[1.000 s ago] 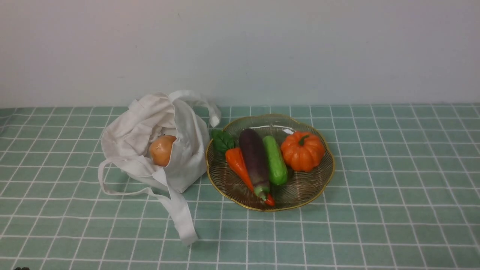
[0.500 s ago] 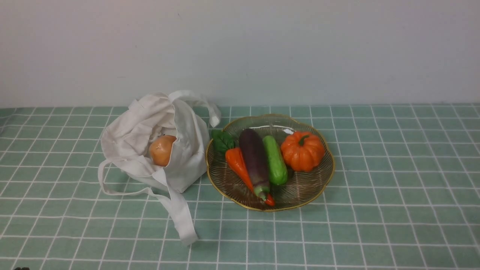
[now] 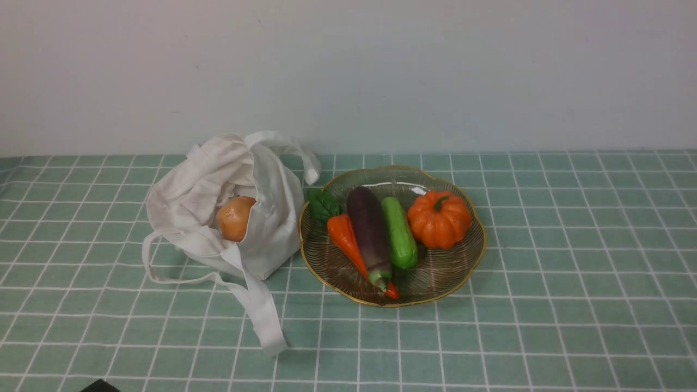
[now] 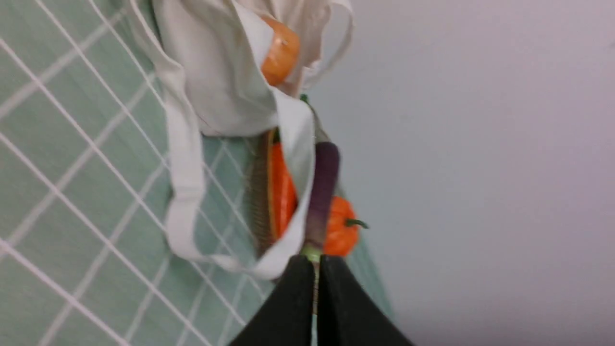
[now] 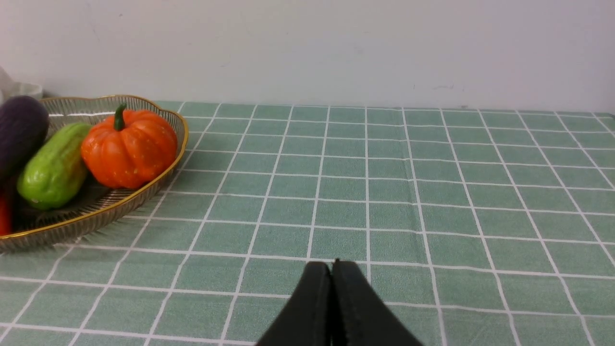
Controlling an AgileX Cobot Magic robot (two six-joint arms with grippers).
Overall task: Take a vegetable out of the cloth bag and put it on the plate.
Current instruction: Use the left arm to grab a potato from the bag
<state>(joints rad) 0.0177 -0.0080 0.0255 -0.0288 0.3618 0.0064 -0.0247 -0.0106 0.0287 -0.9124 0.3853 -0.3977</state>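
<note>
The tan-brown vegetable [image 3: 235, 218] lies in the open mouth of the off-white cloth bag [image 3: 201, 185], left of the plate [image 3: 472, 259]. The plate is clear ribbed glass with a gold rim. In the left wrist view the vegetable [image 4: 281, 50], the bag [image 4: 216, 81] and the plate [image 4: 259, 192] show ahead of my left gripper [image 4: 316, 262], which is shut, empty and well short of the bag. A dark tip of the left gripper [image 3: 99, 386] shows at the front view's bottom edge. My right gripper [image 5: 331, 264] is shut and empty over the tablecloth, right of the plate [image 5: 115, 207].
On the plate lie a red pepper, a purple eggplant [image 3: 370, 228], a green cucumber [image 3: 400, 234], an orange pumpkin [image 3: 439, 219] and a green leaf [image 3: 323, 204]. A bag strap [image 3: 261, 310] trails toward the table's front. A wall stands behind.
A dark part of my left gripper has come further into the bottom left of the front view. The bag, the vegetable and the plate have not moved.
</note>
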